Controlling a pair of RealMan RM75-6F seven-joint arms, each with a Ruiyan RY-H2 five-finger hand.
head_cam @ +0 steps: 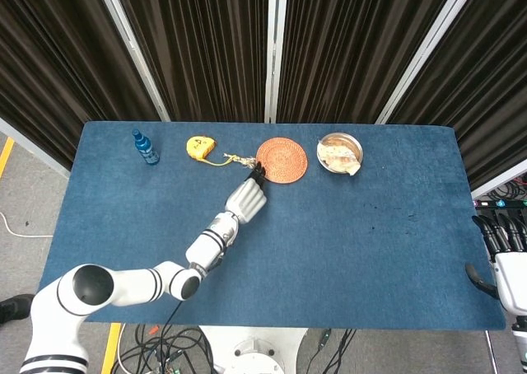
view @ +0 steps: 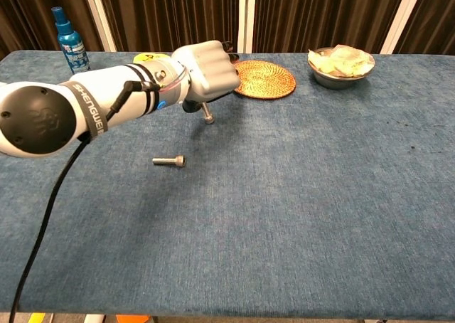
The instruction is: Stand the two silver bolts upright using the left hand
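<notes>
Two bolts to stand, and as far as I can judge neither is finished; one is in my left hand [view: 206, 77], the other not yet touched. The held bolt [view: 207, 114] hangs out from under the curled fingers in the chest view, pinched at its upper end, its long axis close to vertical with the broader end pointing down at the blue surface [view: 298, 195]; whether that end is touching the cloth or just above it I cannot tell (the head view hides it under the hand). It sits just beside the woven mat [view: 264, 78], on the near side of it. The second bolt [view: 169, 161] lies flat nearer the front edge, well apart from the hand, its long axis running left to right, head toward the right. So what is left, by my reckoning: set this one down and release it without tipping it, then fetch the lying one. My right hand [head_cam: 504, 244] rests off the surface edge, fingers apart, holding nothing.
</notes>
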